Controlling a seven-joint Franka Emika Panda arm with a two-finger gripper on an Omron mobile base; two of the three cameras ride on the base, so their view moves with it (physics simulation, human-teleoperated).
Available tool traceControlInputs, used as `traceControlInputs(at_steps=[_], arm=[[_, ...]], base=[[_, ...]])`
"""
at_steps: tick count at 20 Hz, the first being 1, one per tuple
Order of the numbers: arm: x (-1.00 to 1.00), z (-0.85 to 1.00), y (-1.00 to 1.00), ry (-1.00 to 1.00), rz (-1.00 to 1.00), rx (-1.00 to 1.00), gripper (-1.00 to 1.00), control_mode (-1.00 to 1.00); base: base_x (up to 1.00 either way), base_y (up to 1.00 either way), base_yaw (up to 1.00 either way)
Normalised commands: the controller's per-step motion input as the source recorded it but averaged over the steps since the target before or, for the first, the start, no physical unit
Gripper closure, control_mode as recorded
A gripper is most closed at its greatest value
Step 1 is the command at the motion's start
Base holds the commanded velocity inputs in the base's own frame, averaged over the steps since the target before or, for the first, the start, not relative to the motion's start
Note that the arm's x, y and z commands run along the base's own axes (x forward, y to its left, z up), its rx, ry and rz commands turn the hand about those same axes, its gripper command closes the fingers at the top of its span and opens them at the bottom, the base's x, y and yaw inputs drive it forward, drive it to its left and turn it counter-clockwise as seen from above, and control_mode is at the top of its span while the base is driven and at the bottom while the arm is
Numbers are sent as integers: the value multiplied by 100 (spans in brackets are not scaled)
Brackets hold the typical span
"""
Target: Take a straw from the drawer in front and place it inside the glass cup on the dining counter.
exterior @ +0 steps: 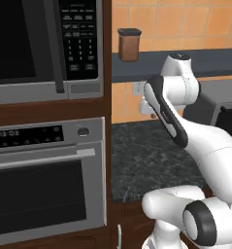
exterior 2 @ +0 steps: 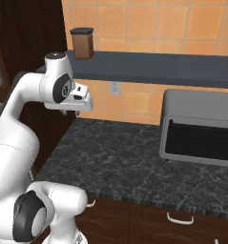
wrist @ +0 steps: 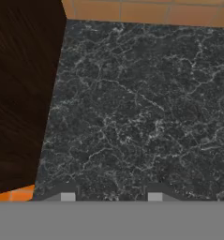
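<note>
Gripper [wrist: 111,196] tips apart, nothing btwn, hovered over dark counter [wrist: 141,108]; fingers mostly cut off (hand view). Toaster oven [exterior 2: 200,126], brown canister [exterior 2: 82,43] nearby.

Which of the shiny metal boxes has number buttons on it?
The microwave, up top beside the wooden cabinet. Its dark keypad has number buttons. The oven below shows a small display, and the toaster oven has none visible.

Drawer [exterior 2: 153,224]: flat, dark brown wooden front, shut flush beneath the front edge of the dark speckled bench [exterior 2: 134,162], at 5 o'clock in the right base view. A thin, curved silver handle [exterior 2: 180,219] lies level near its top.
</note>
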Motion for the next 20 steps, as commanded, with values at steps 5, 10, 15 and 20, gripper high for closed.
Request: traceControlInputs(at_steps=[5,10,15,20], arm=[[0,0,0,0,0,0,-100,100],[0,0,0,0,0,0,-100,100],[0,0,0,0,0,0,-100,100],[0,0,0,0,0,0,-100,100]], base=[[-60,-2,0],[-74,-35,9],[1,-71,67],[0,-59,78]])
